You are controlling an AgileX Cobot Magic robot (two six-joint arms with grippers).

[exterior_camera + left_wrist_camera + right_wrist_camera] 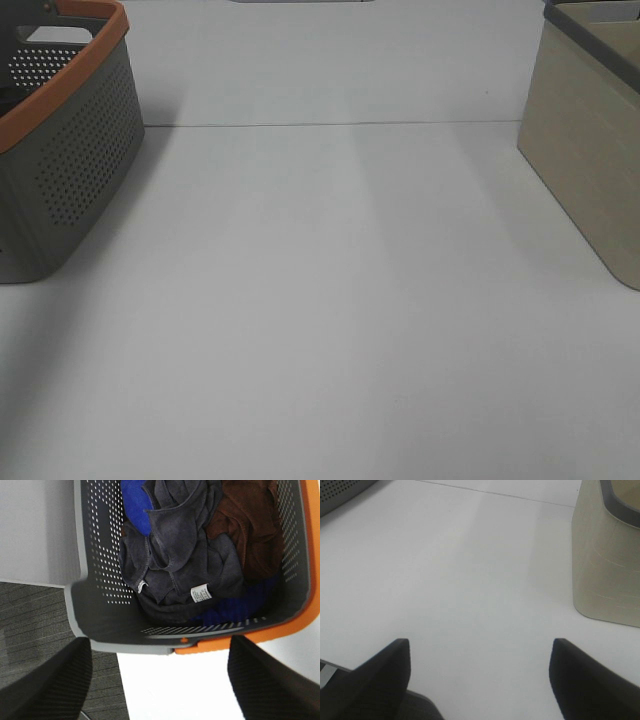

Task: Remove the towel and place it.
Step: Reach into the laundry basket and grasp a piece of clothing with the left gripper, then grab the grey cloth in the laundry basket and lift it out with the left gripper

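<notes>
The main risk, as we judge it, is lifting more than the towel (180, 565). It lies crumpled in the grey basket (100, 555), pressed against a blue cloth (134, 502) and a brown cloth (245, 525), with more blue showing beneath it. A deep pinch could catch a neighbour and drag it out too. A shallow pinch on a loose fold could let the soft pile slip free on the way up. The basket's perforated wall and orange rim stand close round the heap, so a descent off to one side could knock or snag the basket.

The left fingers (45, 685) hang well apart above the near rim, holding nothing. The right fingers (365, 680) are also spread and empty, over the bare white table (330, 300) near a beige bin (585, 170). Neither arm shows in the high view.

The towel is dark charcoal-grey terry, bunched into thick overlapping folds with stitched hems running across them. A white tag (201, 593) sits on the fold nearest the rim, and a smaller white tab (142, 586) shows just beside it. With two labels in sight, we cannot tell whether the grey heap is one cloth or two, which adds to the danger of a double pick.
</notes>
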